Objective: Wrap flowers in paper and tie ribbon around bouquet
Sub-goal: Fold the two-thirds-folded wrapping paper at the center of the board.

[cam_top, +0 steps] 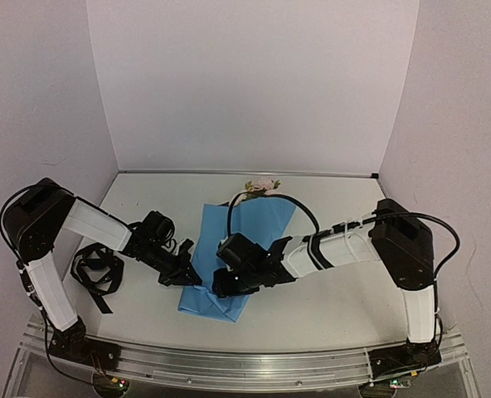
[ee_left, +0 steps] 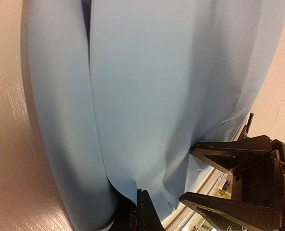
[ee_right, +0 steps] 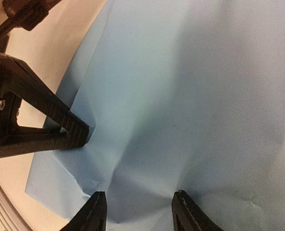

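Wrapping in hand, tying not begun.
Left claw (cam_top: 185, 276) pinches the paper (cam_top: 254, 222) at its near-left edge; right claw (ee_right: 141, 214) hangs spread just above. Flowers (cam_top: 263, 183) show at the far end, ribbon (cam_top: 96, 272) heaped left. Next, probably: fold the edge over snugly.

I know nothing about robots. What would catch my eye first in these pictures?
The light blue paper lying mid-table stands out first, with pale flowers peeking out at its far end. The left arm and right arm, both black and white, meet over its near half. A tangled black ribbon lies beside the left arm.
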Controlling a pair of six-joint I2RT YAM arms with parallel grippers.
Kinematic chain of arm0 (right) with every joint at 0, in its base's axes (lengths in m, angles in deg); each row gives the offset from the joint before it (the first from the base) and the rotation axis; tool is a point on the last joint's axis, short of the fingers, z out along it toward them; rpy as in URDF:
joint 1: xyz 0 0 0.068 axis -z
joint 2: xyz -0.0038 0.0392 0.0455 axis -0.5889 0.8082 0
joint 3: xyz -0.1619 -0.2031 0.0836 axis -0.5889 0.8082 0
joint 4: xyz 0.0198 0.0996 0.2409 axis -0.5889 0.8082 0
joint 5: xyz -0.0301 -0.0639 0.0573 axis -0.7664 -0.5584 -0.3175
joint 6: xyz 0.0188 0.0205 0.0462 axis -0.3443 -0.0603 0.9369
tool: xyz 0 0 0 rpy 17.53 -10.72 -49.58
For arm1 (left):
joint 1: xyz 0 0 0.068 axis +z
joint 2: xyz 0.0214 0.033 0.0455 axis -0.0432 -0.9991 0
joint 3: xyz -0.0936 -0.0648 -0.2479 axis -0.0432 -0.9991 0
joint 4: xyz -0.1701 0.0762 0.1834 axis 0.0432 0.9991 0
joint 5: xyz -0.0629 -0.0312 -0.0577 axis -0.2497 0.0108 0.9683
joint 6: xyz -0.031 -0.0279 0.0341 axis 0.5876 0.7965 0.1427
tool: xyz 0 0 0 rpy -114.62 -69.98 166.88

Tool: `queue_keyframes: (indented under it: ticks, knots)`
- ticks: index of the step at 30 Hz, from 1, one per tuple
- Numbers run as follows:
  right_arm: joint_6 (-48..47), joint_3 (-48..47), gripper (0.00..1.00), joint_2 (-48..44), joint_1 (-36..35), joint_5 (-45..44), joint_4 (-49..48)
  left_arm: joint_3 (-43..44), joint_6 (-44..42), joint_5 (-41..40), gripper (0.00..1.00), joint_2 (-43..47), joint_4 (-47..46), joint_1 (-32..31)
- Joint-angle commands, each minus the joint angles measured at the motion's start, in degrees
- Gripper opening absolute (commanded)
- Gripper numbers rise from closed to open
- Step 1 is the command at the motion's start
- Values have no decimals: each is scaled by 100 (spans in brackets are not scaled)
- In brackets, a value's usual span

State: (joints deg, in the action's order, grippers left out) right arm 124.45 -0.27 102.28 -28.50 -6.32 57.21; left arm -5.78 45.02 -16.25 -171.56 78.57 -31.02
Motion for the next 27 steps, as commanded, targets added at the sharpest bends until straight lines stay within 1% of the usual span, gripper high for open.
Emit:
queue_keyframes:
  ticks: [1,10,20,27]
  knots:
    - [-292,-187,48,-153,47,-475,1548,151,-161,-409,0,-141,341,115]
    - [-484,-802,44,-325,6,-500,1887,141,-153,-392,0,-205,287,115]
    - [-602,-1672,38,220,-261,-337,2180,177,-161,-326,0,-210,244,115]
    - [-685,-1306,31,280,-370,-298,2200,208,-163,-307,0,-233,239,115]
